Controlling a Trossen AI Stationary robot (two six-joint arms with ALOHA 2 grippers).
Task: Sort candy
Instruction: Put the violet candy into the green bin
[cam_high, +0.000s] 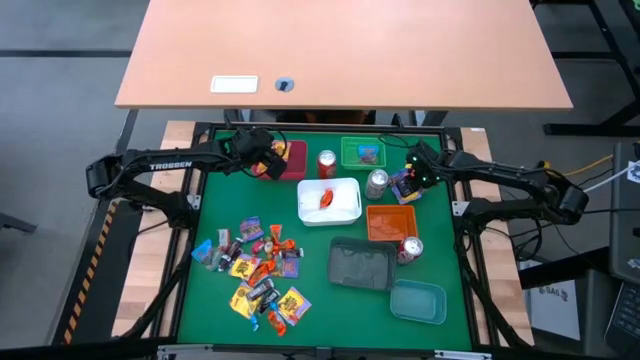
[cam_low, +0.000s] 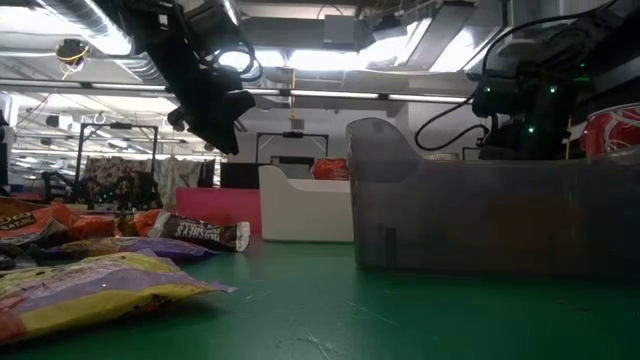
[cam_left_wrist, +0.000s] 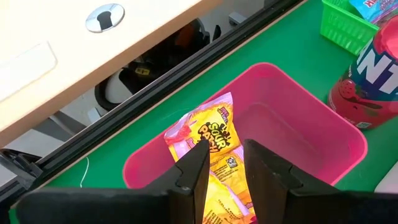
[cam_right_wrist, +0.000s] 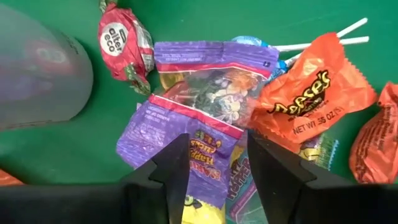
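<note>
— While the left gripper (cam_left_wrist: 222, 163) hangs over the pink tray (cam_left_wrist: 323, 134) at the back left of the green table (cam_high: 450, 270), what is between its fingers?
— Nothing. The fingers stand a little apart, and the yellow and pink sour-candy packets lie below them in the pink tray. A red soda can (cam_left_wrist: 373, 81) stands just beside that tray.
— And the right gripper (cam_right_wrist: 217, 163)?
— It is at the back right, low over a small heap of sweets: a purple packet (cam_right_wrist: 199, 106), an orange peanut-butter-cup wrapper (cam_right_wrist: 308, 93) and a red round sweet (cam_right_wrist: 123, 45). Its fingers stand apart, one on each side of the purple packet's edge. I cannot tell whether they touch it.
— Where is the rest of the candy?
— Most lies in a loose pile (cam_high: 258, 270) at the front left of the table. One orange piece (cam_high: 327, 199) sits in the white tray (cam_high: 345, 212) in the middle, and one packet lies in the green basket (cam_high: 348, 152).
</note>
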